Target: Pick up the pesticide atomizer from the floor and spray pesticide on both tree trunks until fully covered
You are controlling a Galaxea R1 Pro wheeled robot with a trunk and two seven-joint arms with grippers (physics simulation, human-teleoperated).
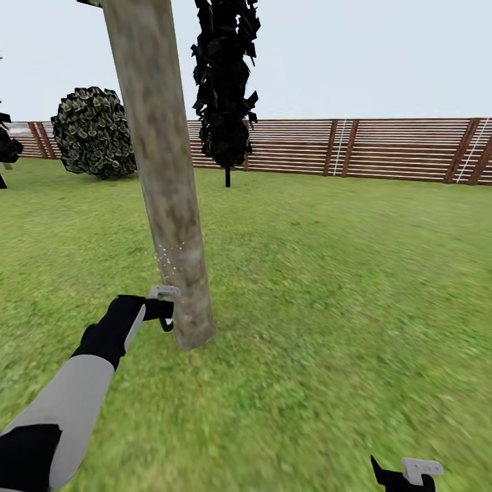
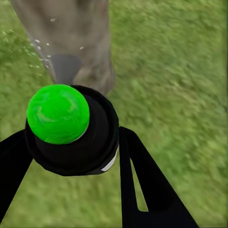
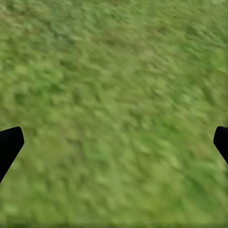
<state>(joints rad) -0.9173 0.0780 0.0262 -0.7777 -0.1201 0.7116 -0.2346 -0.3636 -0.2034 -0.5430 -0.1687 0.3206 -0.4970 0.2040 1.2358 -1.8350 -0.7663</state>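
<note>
There are no words, numbers, labels or signs to read in any of the pictures. The tree trunk (image 1: 164,171) is plain bark. The wooden fence (image 1: 383,150) has only bare slats. The pesticide atomizer (image 2: 71,128) looks plain too, though it is blurry up close, so tiny print could perhaps be missed.

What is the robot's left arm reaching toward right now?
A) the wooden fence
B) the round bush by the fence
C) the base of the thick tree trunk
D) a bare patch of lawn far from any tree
C: the left gripper sits right beside the lower tree trunk, where white specks dot the bark.
</note>
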